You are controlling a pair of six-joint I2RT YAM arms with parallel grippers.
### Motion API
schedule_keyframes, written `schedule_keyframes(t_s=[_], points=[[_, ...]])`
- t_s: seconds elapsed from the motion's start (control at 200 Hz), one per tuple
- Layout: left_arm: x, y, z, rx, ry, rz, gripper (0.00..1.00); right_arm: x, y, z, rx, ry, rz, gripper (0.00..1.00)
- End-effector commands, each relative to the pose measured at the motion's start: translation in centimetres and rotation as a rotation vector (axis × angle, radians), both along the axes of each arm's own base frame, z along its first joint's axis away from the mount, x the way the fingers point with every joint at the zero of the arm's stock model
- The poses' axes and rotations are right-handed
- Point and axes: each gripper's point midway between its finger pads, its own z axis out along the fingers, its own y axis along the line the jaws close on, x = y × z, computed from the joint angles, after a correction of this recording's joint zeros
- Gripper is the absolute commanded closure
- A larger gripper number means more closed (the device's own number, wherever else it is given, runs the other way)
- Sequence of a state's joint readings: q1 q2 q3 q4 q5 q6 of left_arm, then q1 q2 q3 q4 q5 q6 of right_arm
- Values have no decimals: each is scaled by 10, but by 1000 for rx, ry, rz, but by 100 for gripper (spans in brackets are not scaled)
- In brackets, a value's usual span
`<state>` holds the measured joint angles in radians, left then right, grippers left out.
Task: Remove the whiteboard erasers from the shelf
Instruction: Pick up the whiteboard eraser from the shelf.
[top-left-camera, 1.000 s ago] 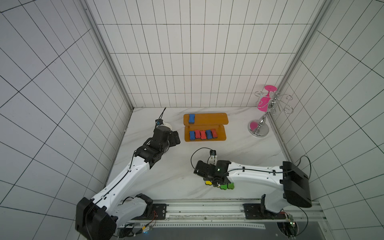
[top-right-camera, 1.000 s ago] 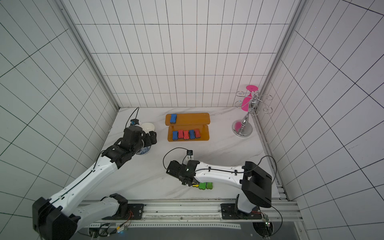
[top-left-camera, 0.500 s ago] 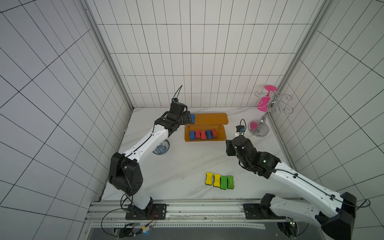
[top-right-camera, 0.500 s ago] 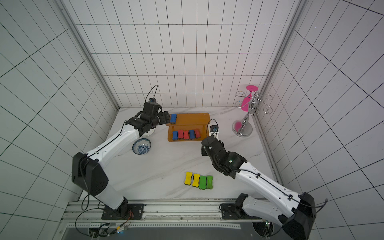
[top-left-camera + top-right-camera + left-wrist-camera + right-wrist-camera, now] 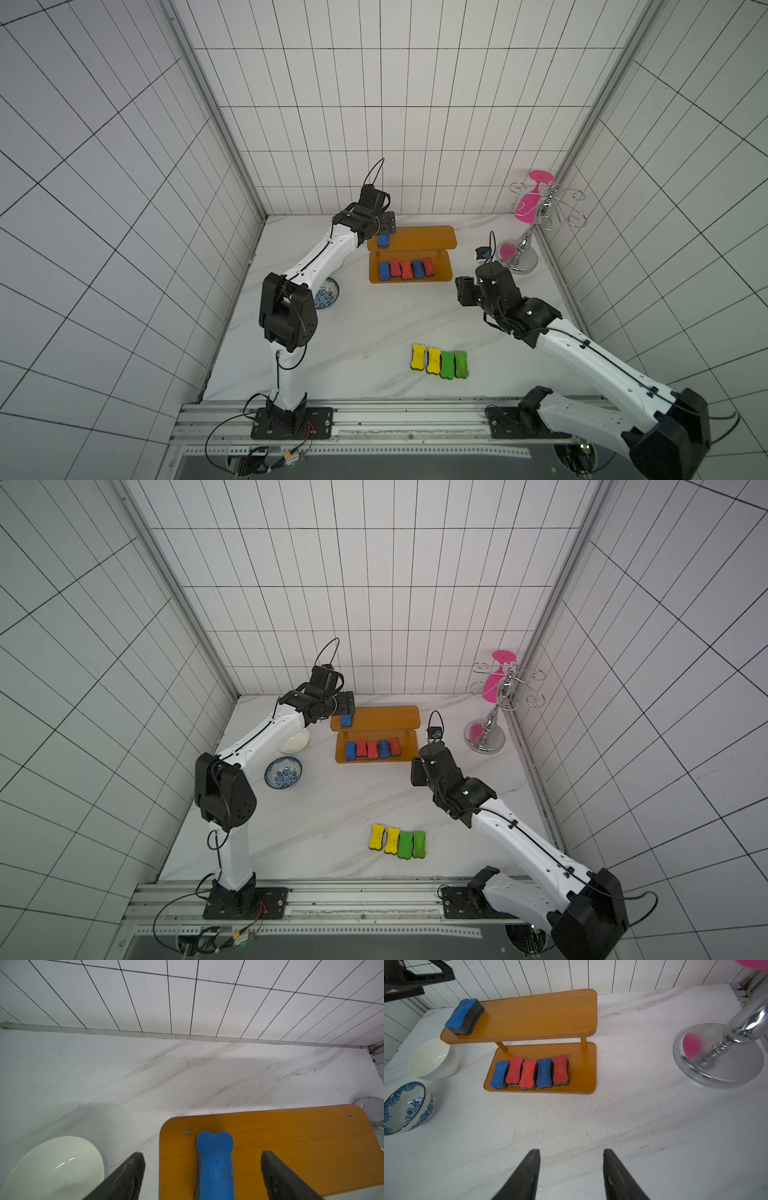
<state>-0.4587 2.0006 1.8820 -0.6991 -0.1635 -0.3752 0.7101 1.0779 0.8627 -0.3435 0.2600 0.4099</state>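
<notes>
1. Reaching over the shelf point(image 5: 424, 237), an orange-brown two-board stand at the back of the white marble table point(image 5: 353, 332), the left gripper point(image 5: 202, 1154) hangs above one end of the upper board point(image 5: 291, 1147).
2. Its jaws are spread wide and grasp nothing. A lone blue eraser point(image 5: 215, 1159) lies flat on that board between them, touched by neither.
3. A row of five erasers point(image 5: 529, 1073), blue, red, red, blue, red, sits side by side on the lower board point(image 5: 581, 1068).
4. Two yellow and two green erasers point(image 5: 439, 361) lie in a line near the table's front, well apart from the shelf.
5. The right gripper point(image 5: 571, 1151) hovers over bare table in front of the shelf, jaws partly spread and empty.
6. The step in hand looks like lining up on the upper blue eraser. Next, the left arm likely needs to lower, close across the eraser's narrow waist, then lift clear without nudging the shelf.
</notes>
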Motion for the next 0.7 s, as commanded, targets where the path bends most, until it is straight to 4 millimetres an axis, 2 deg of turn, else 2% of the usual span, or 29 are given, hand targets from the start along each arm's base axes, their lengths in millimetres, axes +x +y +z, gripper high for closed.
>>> schedule_keyframes(t_s=[0.0, 0.16, 0.35, 0.695], points=[[-2, -12, -18, 37, 40, -35, 9, 2, 2, -2, 23, 2, 22, 48], [6, -12, -35, 71, 81, -20, 13, 0, 2, -4, 38, 14, 27, 49], [8, -9, -47, 88, 108, 3, 25, 0, 0, -5, 48, 17, 24, 50], [-2, -7, -48, 108, 126, 14, 58, -2, -1, -4, 64, 13, 25, 51]])
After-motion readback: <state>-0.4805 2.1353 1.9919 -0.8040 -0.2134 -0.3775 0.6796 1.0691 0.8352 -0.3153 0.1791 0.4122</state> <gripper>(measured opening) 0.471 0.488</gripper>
